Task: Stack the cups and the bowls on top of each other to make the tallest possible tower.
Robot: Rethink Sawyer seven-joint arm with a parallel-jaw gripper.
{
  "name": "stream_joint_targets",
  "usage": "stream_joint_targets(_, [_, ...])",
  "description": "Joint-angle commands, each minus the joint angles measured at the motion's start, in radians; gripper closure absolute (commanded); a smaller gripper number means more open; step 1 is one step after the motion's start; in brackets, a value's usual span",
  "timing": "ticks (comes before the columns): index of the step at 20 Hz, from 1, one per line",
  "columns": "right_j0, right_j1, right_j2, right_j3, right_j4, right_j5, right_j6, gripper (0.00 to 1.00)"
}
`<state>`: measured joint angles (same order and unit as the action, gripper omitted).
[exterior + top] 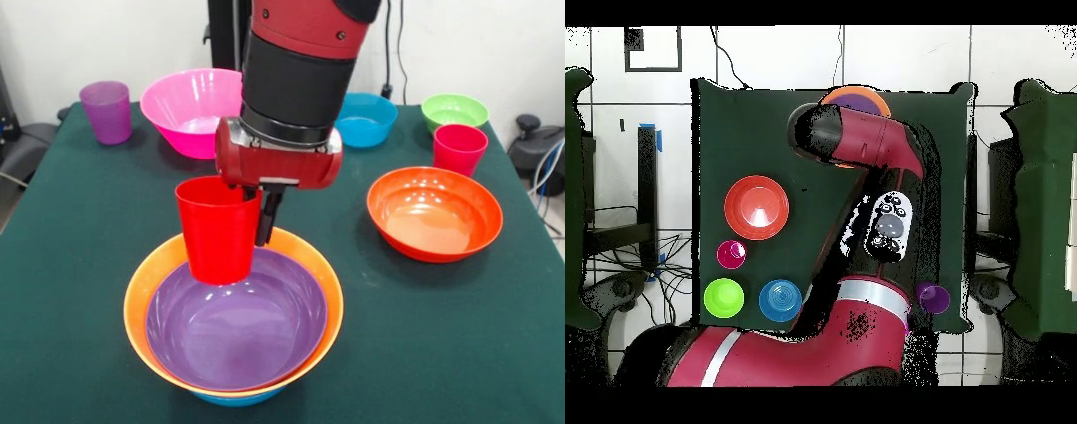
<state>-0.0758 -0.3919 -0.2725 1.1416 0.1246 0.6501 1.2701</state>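
Purple bowl (234, 331) nested in orange bowl (141, 305), gripper (252, 208) clamped on red cup (216, 230) just above.

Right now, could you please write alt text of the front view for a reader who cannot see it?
A red and black robot arm holds a red cup in its pincer over a purple bowl nested in an orange bowl on a green table. Behind stand a red-orange bowl, a second red cup, pink, blue and green bowls, and a purple cup.
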Motion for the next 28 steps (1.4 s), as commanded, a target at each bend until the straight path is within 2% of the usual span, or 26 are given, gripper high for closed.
stream_joint_targets(1, [0.020,0.059,0.080,0.084,-0.102,-0.051,0.068,1.00])
stream_joint_targets(13, [0.061,0.101,0.025,0.069,-0.087,-0.069,0.136,1.00])
stream_joint_targets(28, [0.057,0.138,0.022,0.061,-0.069,-0.076,0.130,1.00])
